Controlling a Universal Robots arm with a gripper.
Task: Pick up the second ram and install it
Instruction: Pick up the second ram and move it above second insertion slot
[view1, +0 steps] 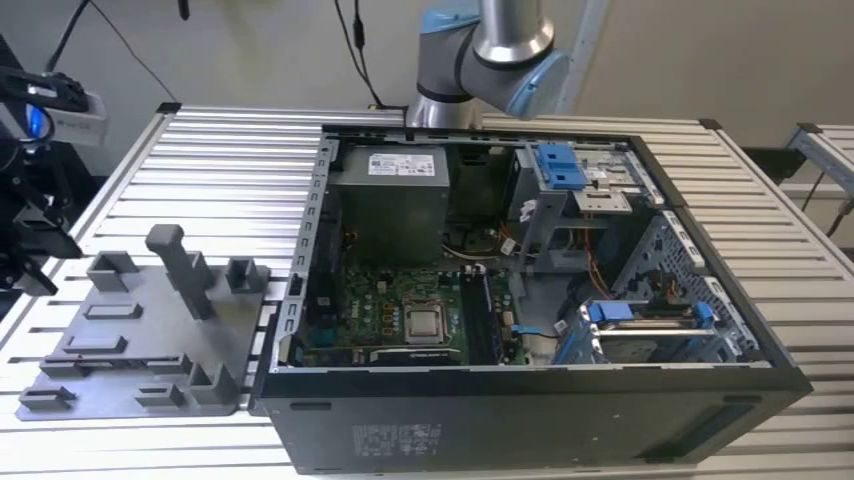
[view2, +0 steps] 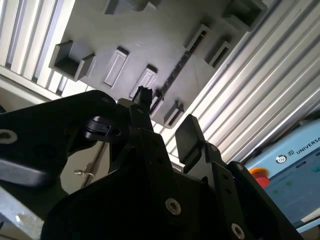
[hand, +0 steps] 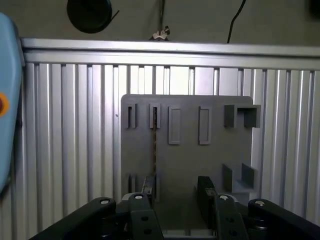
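First wrist view is showing the black two-finger gripper hanging above a flat grey plastic fixture plate, which is lying on the ribbed aluminium tabletop. Its fingers are standing spread apart with an open gap between them, and they are pinching nothing.

The second ram, a thin, narrow, dark strip of circuit board, is standing on its long edge on the plate. Small slotted holders are gripping each of its ends, one near each of two opposite plate edges. A matching pair of holders is sitting just beside it, between it and the nearer side edge. This edge-up seating is probably presenting the strip's top edge and flat faces for a clean pinch.

In both wrist views the strip is lining up with one finger rather than with the gap. The gripper therefore appears not yet centred over it.

In the exterior view the plate is lying near the tabletop edge at the exterior view's left. It is just beside the side wall of an open black desktop computer case, an arrangement that is probably keeping the carry to the green motherboard short.
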